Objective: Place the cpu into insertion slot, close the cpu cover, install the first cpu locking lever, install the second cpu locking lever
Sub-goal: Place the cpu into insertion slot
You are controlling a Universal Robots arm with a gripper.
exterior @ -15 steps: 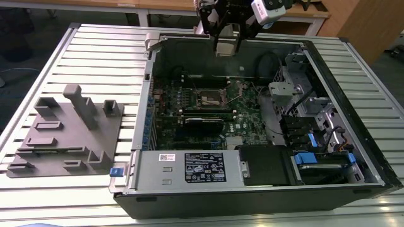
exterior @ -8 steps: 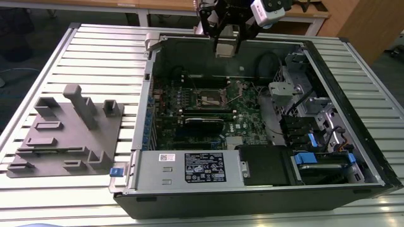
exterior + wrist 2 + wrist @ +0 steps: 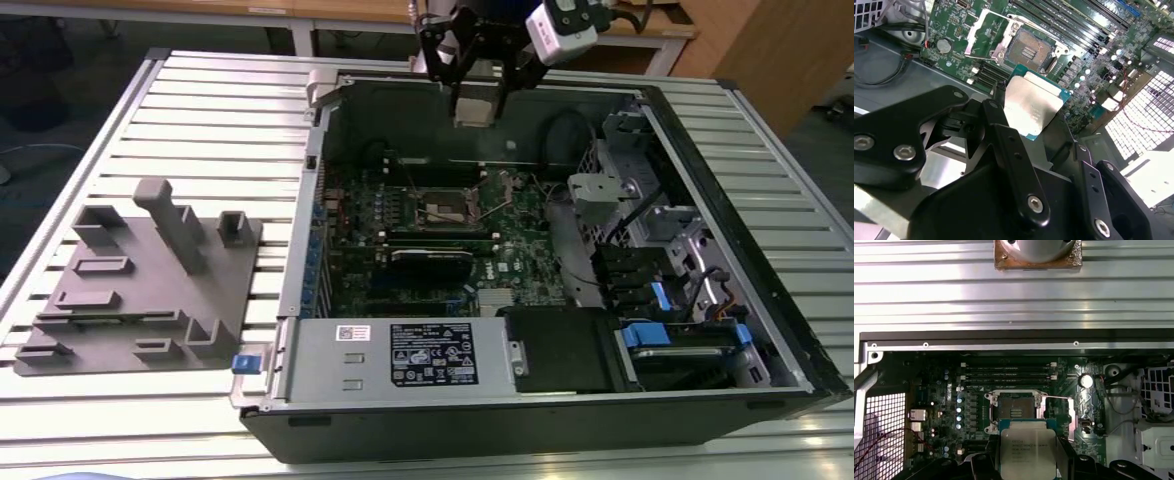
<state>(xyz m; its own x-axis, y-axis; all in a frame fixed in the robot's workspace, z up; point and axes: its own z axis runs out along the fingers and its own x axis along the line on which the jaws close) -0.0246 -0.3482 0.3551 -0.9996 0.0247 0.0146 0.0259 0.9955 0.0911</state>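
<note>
My gripper hangs above the motherboard in the open computer case, shut on the cpu. In both wrist views the cpu is a flat silvery square with a green edge, clamped between two black fingers. It is in the air, well clear of the board. The insertion slot lies bare on the green motherboard, its dark centre showing. The cpu cover, a silver frame, stands swung open beside the slot.
The case lies on a slatted metal table. A grey power supply box fills its near side, and drive bays with blue tabs sit at the exterior view's right. A grey fixture block stands outside the case on the left.
</note>
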